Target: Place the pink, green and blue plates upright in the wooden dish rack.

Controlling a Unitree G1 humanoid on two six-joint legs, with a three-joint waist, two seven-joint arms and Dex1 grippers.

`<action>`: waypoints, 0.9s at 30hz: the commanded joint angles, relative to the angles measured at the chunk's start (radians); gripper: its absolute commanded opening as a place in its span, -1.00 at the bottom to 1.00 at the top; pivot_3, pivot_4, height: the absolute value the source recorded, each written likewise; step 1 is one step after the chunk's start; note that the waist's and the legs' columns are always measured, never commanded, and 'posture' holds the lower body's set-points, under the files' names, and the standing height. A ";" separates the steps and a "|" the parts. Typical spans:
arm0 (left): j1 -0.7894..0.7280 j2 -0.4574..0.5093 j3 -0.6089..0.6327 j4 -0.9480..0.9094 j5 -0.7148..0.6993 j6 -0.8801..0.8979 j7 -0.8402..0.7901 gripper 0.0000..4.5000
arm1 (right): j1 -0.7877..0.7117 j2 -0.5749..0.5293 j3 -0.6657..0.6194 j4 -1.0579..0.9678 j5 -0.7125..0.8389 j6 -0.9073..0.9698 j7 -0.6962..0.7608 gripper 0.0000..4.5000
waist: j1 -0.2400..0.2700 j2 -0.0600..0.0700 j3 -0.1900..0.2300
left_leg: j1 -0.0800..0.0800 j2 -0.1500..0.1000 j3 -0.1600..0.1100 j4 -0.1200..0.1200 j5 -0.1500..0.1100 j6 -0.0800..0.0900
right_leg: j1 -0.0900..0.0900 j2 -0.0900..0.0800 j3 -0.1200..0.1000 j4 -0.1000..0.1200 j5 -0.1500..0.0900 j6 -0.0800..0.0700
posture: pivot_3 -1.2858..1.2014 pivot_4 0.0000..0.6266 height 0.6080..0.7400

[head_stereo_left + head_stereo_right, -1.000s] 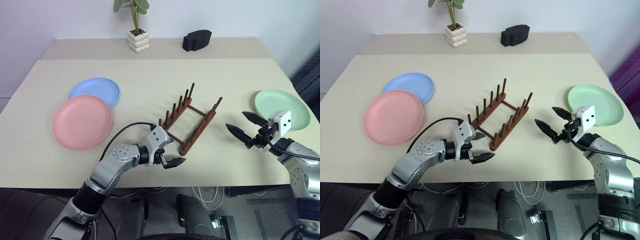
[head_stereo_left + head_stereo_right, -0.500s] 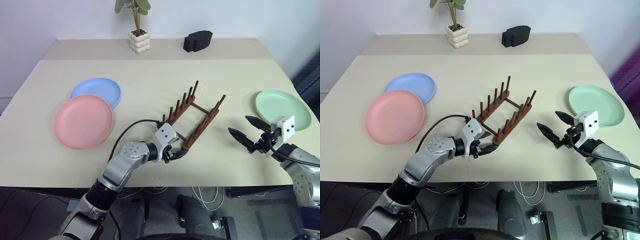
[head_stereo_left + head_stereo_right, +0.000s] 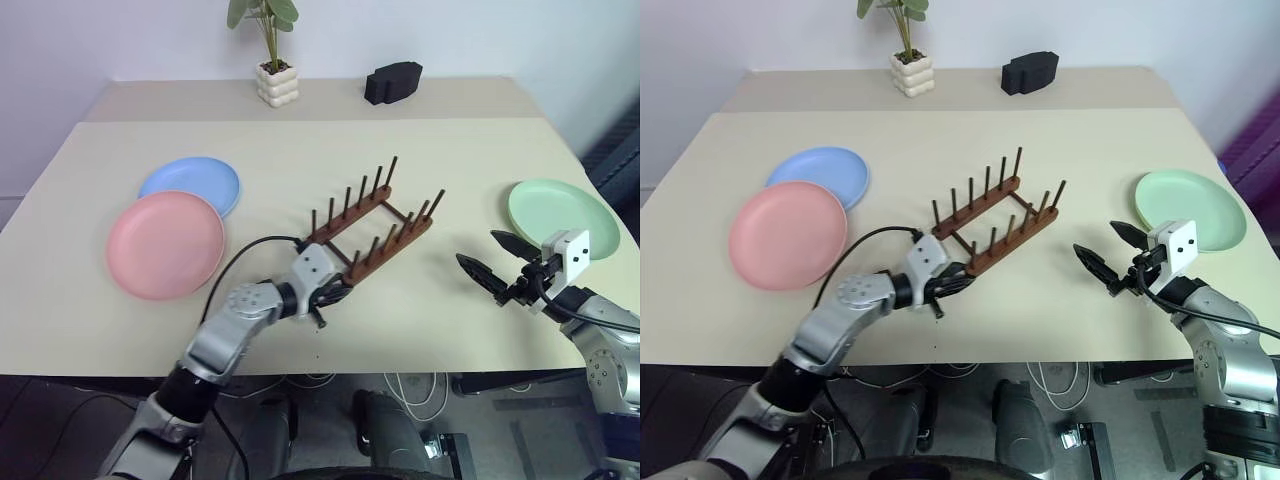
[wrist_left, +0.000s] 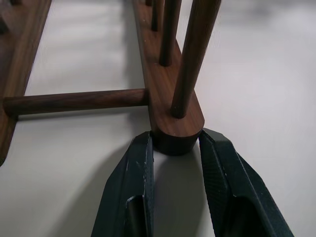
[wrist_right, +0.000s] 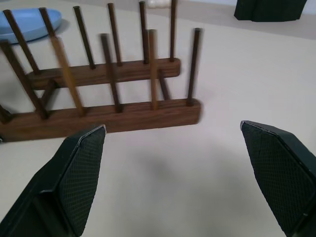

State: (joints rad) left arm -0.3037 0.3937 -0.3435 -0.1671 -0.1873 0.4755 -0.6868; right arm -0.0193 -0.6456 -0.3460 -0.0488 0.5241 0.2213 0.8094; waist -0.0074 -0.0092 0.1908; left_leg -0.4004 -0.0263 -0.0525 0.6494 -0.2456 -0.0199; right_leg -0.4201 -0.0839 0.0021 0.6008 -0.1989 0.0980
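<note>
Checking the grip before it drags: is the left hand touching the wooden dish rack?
Touching. The left wrist view shows the left hand with both fingers pressed against the rounded end of the wooden dish rack rail.

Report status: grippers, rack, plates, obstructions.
Left gripper shut on the wooden dish rack's near rail end. Right gripper open, empty. Pink plate, blue plate, green plate flat on table.

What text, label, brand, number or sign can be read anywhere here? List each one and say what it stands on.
None: no readable word, number, brand or sign stands on anything.
Pink plate, blue plate, green plate: plain, no print.
Wooden dish rack: bare wood, no mark.
Black block and white plant pot: no lettering visible.
White housing by the right gripper: two dark dots, not characters.
</note>
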 commanded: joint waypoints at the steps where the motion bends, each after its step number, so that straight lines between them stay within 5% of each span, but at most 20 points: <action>1: 0.011 0.096 0.047 -0.016 -0.030 -0.158 -0.166 -0.66 | -0.011 -0.024 -0.025 -0.031 0.009 -0.002 0.016 1.00 | -0.001 0.000 0.000 | 0.000 0.000 0.000 0.000 0.000 0.000 | 0.000 0.000 0.000 0.000 0.000 0.000 | 0.03 -0.52 0.94; 9: -0.006 0.201 0.108 0.062 -0.143 -0.216 -0.430 -0.66 | 0.035 -0.071 -0.031 0.001 0.002 -0.003 0.095 1.00 | 0.010 0.000 0.000 | -0.001 0.001 0.000 0.000 0.000 0.000 | 0.000 -0.001 0.000 -0.001 0.000 0.000 | 0.03 -0.52 0.94; 27: -0.160 0.119 0.057 0.340 -0.048 -0.388 -0.585 -0.66 | 0.073 -0.092 -0.055 -0.024 -0.008 0.009 0.086 1.00 | 0.019 0.000 0.000 | -0.002 0.000 0.000 0.001 0.000 0.000 | 0.000 -0.001 0.000 -0.001 0.000 0.000 | 0.03 -0.52 0.94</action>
State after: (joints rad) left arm -0.4449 0.5147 -0.2941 0.1751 -0.2347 0.1061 -1.2628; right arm 0.0520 -0.7247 -0.3663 -0.0378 0.5139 0.2354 0.8969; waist 0.0114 -0.0090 0.1907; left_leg -0.4022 -0.0266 -0.0522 0.6507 -0.2457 -0.0199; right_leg -0.4203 -0.0843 0.0022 0.5999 -0.1986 0.0982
